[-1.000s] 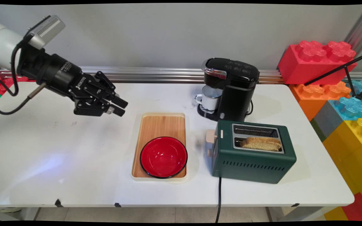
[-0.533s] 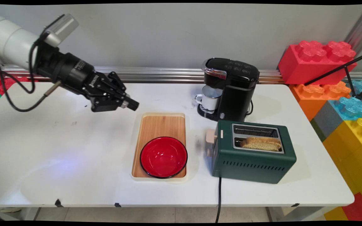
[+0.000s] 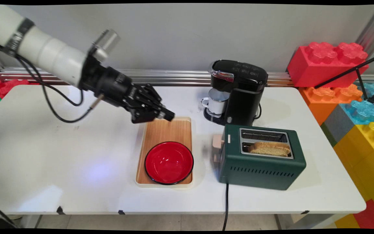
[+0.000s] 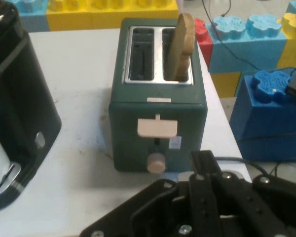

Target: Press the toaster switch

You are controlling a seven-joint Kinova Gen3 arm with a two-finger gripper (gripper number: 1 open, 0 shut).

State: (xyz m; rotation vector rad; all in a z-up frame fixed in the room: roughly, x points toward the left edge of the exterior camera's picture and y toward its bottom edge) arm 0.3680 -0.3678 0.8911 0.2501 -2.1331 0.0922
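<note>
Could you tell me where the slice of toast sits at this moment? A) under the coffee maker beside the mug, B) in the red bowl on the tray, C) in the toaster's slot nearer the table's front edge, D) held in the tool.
C: the slice of toast stands in the green toaster, in its front slot, while the rear slot is empty.

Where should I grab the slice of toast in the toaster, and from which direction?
Grip the toast by its crust edge that sticks up above the toaster, coming down from straight above. It stands on edge in the slot nearer the camera, so only that top part is free; the fingers would likely need to close across its flat faces. The other slot is empty, leaving some room on that side.
</note>
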